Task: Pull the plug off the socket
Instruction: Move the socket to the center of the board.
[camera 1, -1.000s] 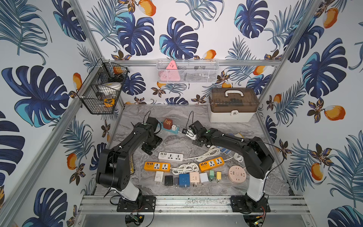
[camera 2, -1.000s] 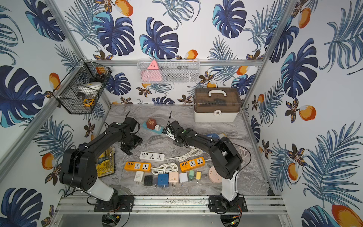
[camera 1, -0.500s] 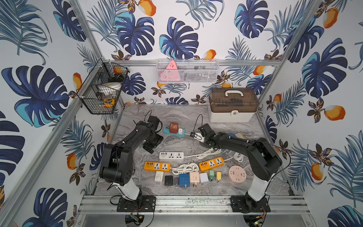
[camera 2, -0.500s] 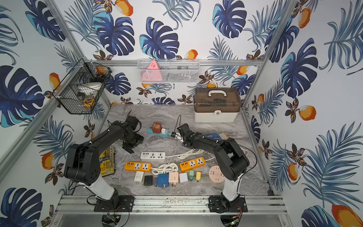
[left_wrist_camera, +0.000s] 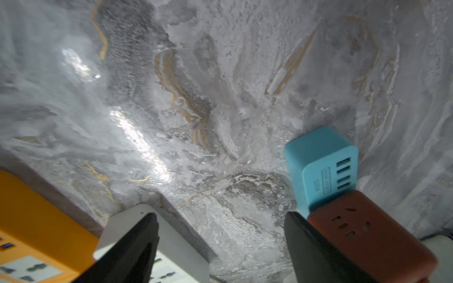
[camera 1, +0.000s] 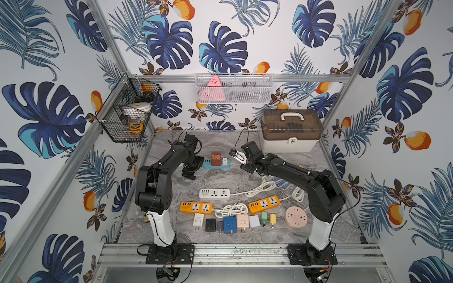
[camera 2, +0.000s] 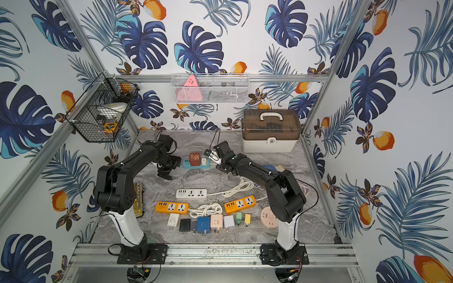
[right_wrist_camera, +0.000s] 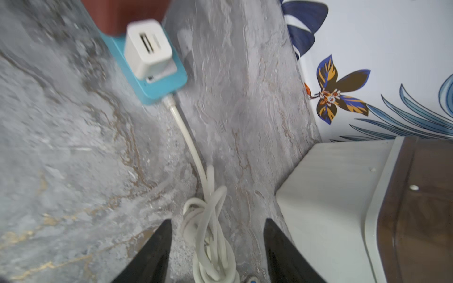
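Observation:
A blue socket strip lies flat at the back of the marble table. A red-brown cube adapter and a small white plug sit plugged into it. My left gripper is open at the strip's USB end, one finger beside the adapter, with nothing between the fingers. My right gripper is open and empty, raised just off the strip's cable end. The strip's white cable lies coiled on the table below it.
Nearer the front lie a white strip, two orange strips, a row of several loose adapters and a round pink socket. A lidded storage box stands at the back right, close to my right arm. A wire basket hangs on the left wall.
My right gripper was shut by the strip's end; it has opened and pulled back slightly. The blue strip has settled flat. My left gripper has opened wider.

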Action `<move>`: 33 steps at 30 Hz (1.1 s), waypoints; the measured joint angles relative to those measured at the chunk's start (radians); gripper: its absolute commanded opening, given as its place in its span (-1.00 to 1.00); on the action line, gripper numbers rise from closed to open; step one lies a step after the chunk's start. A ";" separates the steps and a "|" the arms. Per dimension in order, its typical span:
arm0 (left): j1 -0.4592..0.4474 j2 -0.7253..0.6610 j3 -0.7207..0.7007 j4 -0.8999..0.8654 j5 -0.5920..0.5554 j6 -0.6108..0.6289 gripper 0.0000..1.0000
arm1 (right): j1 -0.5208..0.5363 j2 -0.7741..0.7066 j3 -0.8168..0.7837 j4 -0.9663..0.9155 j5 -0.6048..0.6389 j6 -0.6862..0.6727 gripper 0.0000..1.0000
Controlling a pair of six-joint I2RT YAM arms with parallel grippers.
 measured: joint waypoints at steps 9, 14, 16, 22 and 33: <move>0.007 0.166 0.130 0.032 0.061 -0.188 0.97 | 0.031 0.005 0.073 -0.030 -0.142 0.176 0.25; 0.009 0.216 0.210 0.049 0.058 -0.283 0.97 | 0.054 -0.078 0.003 -0.027 -0.174 0.259 0.35; 0.009 0.242 0.238 0.056 0.061 -0.307 0.97 | 0.053 -0.116 -0.045 -0.020 -0.184 0.292 0.38; 0.003 0.303 0.333 0.029 0.067 -0.335 0.97 | 0.053 -0.146 -0.097 -0.020 -0.216 0.338 0.58; -0.011 0.415 0.420 -0.060 0.143 -0.337 0.63 | 0.056 -0.180 -0.095 -0.024 -0.252 0.362 0.57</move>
